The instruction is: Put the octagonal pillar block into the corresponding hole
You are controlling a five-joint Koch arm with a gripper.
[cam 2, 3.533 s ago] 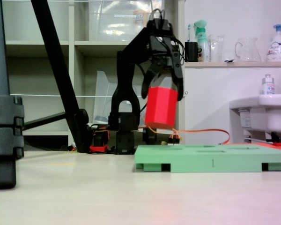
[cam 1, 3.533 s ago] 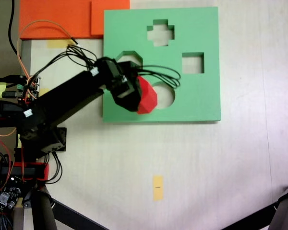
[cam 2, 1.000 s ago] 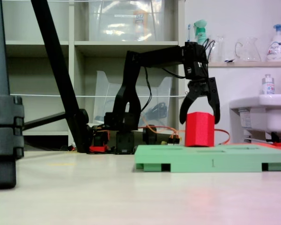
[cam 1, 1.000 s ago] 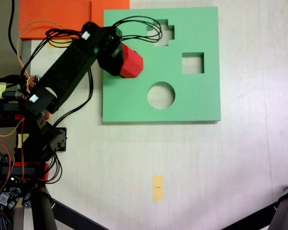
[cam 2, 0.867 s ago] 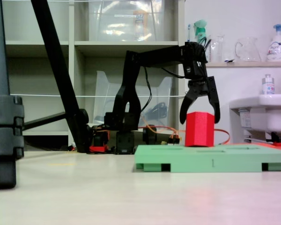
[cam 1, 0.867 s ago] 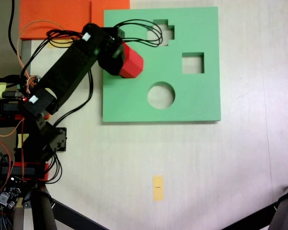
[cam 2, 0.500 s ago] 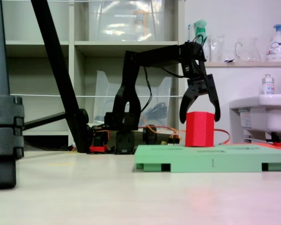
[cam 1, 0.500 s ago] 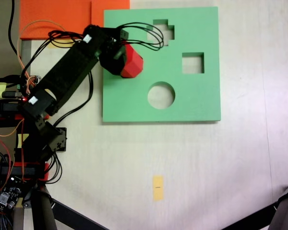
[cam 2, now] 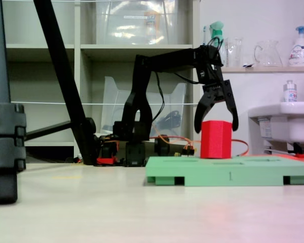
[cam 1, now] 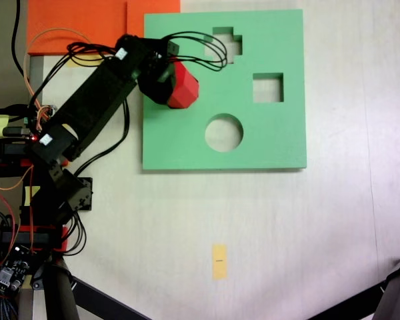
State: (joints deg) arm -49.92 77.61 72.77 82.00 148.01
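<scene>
I can make out one mark — a small "1" on the front edge of the green board [cam 2: 229,176], at about 4 o'clock of the low side view; bottle labels on the shelf stay unreadable.

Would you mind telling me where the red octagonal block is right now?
In both fixed views, the red octagonal block stands upright at the green board's upper-left area, held between the gripper's fingers.

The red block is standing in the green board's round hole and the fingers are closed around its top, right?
Not the round hole. The overhead fixed view shows the round hole empty, with the red block standing up-left of it where the eight-sided cutout is. The rest holds: the side fixed view shows the gripper closed around the block's top on the green board.
</scene>
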